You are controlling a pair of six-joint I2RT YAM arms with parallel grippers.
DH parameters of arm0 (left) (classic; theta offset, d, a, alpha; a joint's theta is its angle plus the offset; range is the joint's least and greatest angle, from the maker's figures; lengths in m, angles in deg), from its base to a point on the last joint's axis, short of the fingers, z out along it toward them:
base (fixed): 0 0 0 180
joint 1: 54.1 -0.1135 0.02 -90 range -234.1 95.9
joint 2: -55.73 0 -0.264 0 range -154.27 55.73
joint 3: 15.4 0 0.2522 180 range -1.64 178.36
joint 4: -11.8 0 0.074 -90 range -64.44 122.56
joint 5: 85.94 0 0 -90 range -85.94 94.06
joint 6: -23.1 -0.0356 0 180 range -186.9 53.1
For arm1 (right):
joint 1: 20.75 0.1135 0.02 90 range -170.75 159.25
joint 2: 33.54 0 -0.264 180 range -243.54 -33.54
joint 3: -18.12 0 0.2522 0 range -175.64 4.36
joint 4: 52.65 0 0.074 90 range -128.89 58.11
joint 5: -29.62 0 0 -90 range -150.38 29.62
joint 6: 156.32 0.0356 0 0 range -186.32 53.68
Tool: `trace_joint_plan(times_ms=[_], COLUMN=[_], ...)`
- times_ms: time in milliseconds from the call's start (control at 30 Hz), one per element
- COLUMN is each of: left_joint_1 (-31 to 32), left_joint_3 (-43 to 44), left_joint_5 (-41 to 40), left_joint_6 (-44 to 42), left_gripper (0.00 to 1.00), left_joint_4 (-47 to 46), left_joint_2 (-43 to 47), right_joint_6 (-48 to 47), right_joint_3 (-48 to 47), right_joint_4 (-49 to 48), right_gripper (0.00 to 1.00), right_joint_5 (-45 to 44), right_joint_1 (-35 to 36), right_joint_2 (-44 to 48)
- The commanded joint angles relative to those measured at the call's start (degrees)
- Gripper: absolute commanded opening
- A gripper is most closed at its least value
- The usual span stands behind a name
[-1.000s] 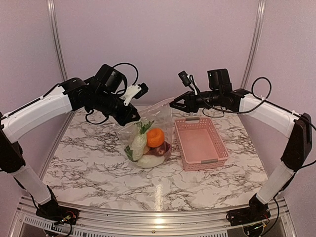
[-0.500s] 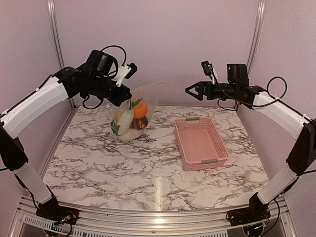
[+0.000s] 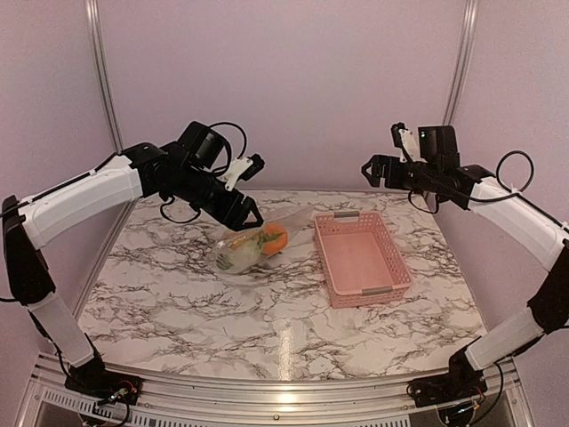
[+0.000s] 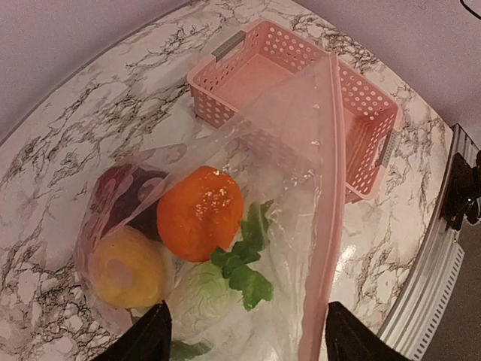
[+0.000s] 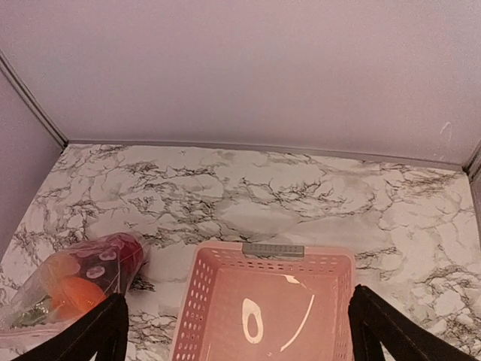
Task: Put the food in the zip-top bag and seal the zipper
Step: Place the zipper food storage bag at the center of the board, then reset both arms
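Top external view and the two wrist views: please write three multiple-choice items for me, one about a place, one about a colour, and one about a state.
1. In the top view, where is the zip-top bag relative to the basket?
A. inside it
B. on the table, to its left
C. on the table, to its right

2. In the left wrist view, what colour is the round food beside the green leaf?
A. blue
B. black
C. orange

3. What is the state of the right pincer?
A. open, holding nothing
B. shut on the bag
C. shut on the basket

Answers:
1 B, the bag lies on the marble left of the basket.
2 C, an orange ball sits next to the leaf inside the clear plastic.
3 A, its fingers stand wide apart with nothing between them.
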Motion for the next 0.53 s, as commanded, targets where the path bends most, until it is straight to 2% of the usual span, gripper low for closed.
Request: trace_joint_plan(times_ms=[0, 167, 267, 500], left_joint_1=[-0.09, -0.71, -0.88, -0.88], left_joint_3=[0.75, 1.6, 0.81, -8.35], left_joint_5=[-0.17, -7.71, -16.99, -24.77], left_joint_6=[6.01, 13.84, 17.52, 16.14], left_gripper=[0.99, 0.99, 0.99, 0.99], left_joint_4=[-0.52, -0.6, -0.63, -9.68], left_joint_2=[5.3, 10.42, 13.94, 20.87], right_joint_6=[2.45, 3.16, 2.73, 3.05], right_joint_3=[-3.27, -3.99, -3.68, -2.84], right_joint_4=[4.46, 4.07, 2.89, 3.43], right_gripper=[0.98, 0.98, 0.99, 0.99], right_joint_5=[-4.96, -7.64, -8.45, -9.7], right_joint_1=[-0.42, -0.35, -0.38, -0.36], right_joint_2=[1.65, 5.08, 7.2, 8.84])
